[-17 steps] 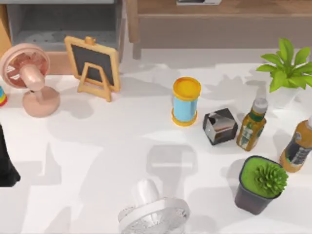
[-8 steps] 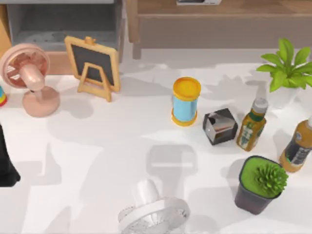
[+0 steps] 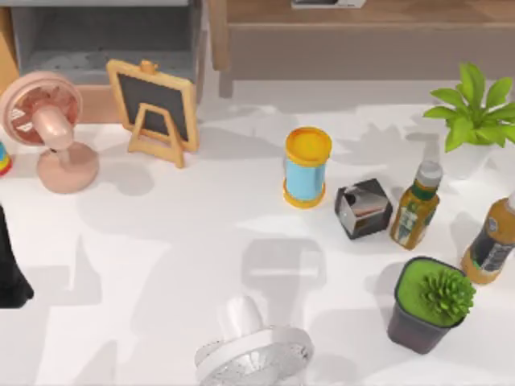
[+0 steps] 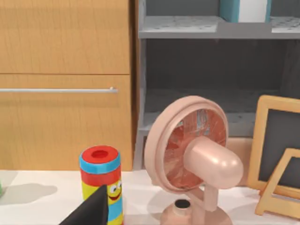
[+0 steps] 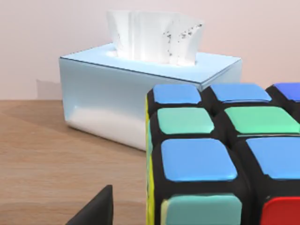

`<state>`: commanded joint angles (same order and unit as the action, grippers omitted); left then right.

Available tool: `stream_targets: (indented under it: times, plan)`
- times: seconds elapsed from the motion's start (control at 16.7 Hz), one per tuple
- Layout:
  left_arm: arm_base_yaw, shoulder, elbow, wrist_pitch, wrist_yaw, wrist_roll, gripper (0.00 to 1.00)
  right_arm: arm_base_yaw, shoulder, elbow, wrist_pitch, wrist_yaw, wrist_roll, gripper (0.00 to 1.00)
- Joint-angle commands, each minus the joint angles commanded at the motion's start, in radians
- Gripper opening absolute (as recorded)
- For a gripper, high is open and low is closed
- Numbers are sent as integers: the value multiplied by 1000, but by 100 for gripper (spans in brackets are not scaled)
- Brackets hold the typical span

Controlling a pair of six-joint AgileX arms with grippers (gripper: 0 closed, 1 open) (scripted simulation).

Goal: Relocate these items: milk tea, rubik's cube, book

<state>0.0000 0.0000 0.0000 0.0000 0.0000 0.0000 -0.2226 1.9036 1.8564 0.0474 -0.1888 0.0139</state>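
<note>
The rubik's cube point(image 5: 220, 154) stands on a wooden surface, close to my right wrist camera, with blue, green and red stickers and black edges showing. One dark finger point(image 5: 96, 208) of my right gripper pokes in beside the cube, just apart from it. My left arm point(image 3: 8, 273) is parked at the table's left edge, and one of its fingers point(image 4: 91, 212) shows in the left wrist view. A teal and white spine point(image 4: 243, 9), perhaps the book, stands on the grey shelf. The milk tea is out of view.
A tissue box point(image 5: 140, 93) sits behind the cube. On the table are a pink fan point(image 3: 44, 129), a chalkboard point(image 3: 154, 108), a yellow-capped blue cylinder point(image 3: 306, 167), a dark shiny cube point(image 3: 364, 207), two bottles point(image 3: 416, 206), two plants point(image 3: 426, 304) and a white fan point(image 3: 251, 354).
</note>
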Motion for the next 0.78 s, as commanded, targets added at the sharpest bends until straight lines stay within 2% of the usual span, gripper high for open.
stream_targets:
  times: [0.78]
  plan:
    - [0,0,0,0,0,0,100,-14,-122,-156,35,-16,1,100]
